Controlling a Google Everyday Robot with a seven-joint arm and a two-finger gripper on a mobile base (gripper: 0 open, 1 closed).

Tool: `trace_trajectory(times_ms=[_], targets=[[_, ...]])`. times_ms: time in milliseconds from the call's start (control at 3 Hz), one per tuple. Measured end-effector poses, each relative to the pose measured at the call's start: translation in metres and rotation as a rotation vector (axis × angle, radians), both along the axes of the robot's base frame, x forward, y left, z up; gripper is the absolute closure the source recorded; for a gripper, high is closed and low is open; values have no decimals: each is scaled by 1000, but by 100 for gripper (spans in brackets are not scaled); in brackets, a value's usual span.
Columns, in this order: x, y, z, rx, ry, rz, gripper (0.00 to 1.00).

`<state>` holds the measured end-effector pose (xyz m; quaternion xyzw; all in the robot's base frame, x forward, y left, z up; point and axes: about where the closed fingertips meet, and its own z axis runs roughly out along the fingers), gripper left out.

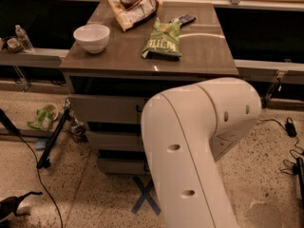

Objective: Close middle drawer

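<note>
The cabinet [152, 56] has three grey-beige drawer fronts below its brown top. The middle drawer [114, 139] is the second front; only its left part shows, and its pull is hidden behind my arm. The taller top drawer front [105, 109] is above it and the lowest front [118, 165] below it. My large white arm link [190, 151] fills the foreground and covers the right half of the drawers. My gripper is not in view; it is hidden somewhere behind the arm, towards the cabinet front.
On the cabinet top are a white bowl [91, 37], a green snack bag [164, 39] and a tan bag [133, 8]. A black stand leg [54, 139] and cable [28, 160] lie on the floor at left. A blue tape cross [145, 196] marks the floor.
</note>
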<state>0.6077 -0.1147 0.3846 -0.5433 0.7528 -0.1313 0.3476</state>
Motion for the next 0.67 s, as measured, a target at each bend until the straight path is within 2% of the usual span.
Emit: trace_trajectory(times_ms=[333,667], targets=[[-29,-10,55,1,-20,-73,83],[-81,-47,92,-6,37,-132,100]])
